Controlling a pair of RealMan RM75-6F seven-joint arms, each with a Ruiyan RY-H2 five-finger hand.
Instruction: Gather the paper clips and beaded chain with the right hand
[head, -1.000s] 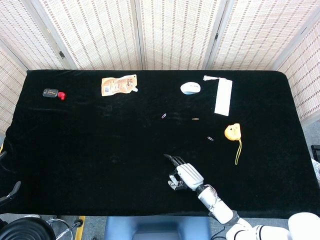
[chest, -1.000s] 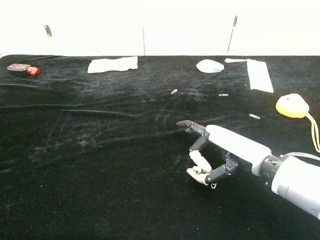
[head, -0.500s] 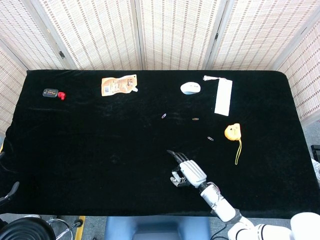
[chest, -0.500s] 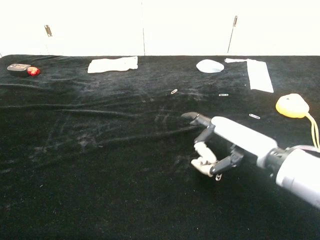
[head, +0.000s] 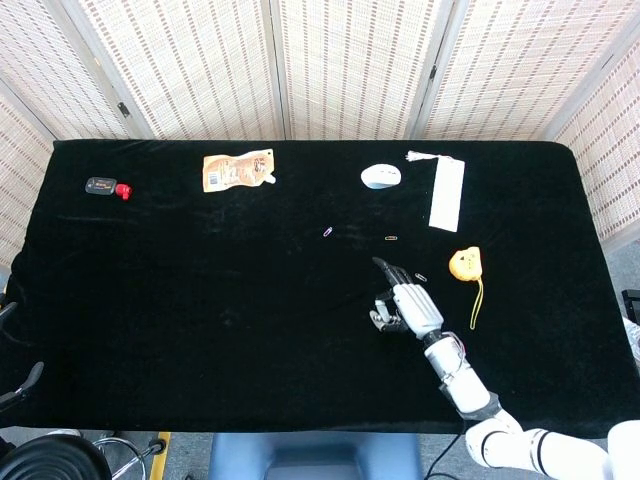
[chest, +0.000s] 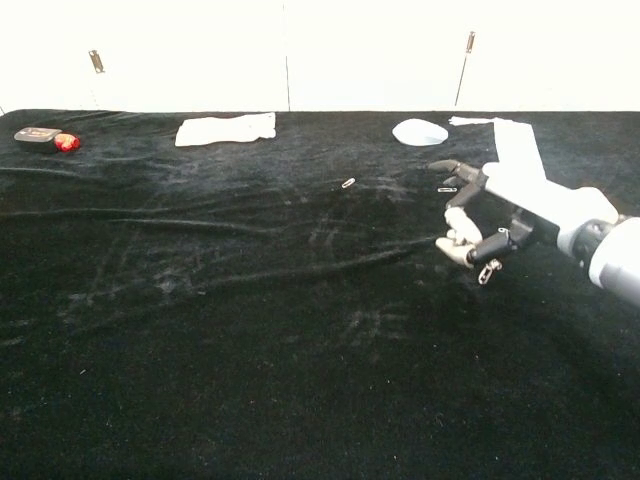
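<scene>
We are holding our right hand (chest: 492, 215) just above the black bench (head: 200, 300), its fingers (chest: 458, 238) curling inward with something small and metallic dangling beneath them; we cannot tell whether it is the beaded chain. One paper clip (head: 421, 277) is lying just beside the hand, a yellowish paper clip (head: 391, 238) is sitting farther back, and a purple paper clip (head: 327, 232) is resting to its left. Our left hand is partly showing at the far left edge of the head view.
</scene>
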